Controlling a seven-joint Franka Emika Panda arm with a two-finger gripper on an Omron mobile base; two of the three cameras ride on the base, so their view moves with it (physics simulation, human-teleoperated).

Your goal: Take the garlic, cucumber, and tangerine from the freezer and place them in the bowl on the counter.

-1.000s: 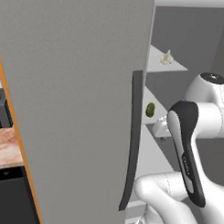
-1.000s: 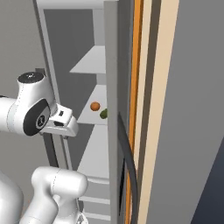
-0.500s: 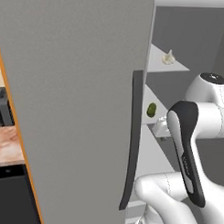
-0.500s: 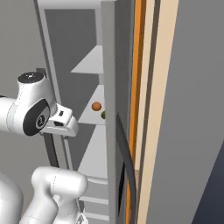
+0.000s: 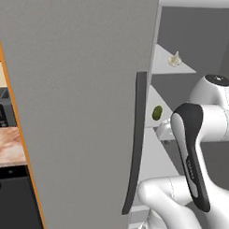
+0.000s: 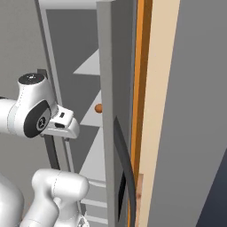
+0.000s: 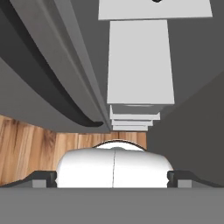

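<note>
Grey shelving inside the open freezer (image 5: 80, 87) fills the far side of the scene, with the counter (image 5: 7, 147) seen at the far left beyond the door. The garlic (image 5: 174, 59) is seen on an upper shelf, the cucumber (image 5: 157, 112) on the shelf below it, and the tangerine (image 6: 98, 107) on that same lower shelf, partly hidden by the door edge in the right base view. The gripper (image 6: 66, 125) is held in front of the shelves with its jaws spread wide and nothing between them.

The step in hand is judged to be the reach into the freezer. It would best be done by bringing the hand level with the lower shelf, clear of the door's dark handle (image 5: 135, 145), before one item is closed upon.

Compared with a second ago, more of the door has come into both base views, and the cucumber beside the tangerine has been hidden in the right base view; the base is judged to have shifted, not the food.
</note>
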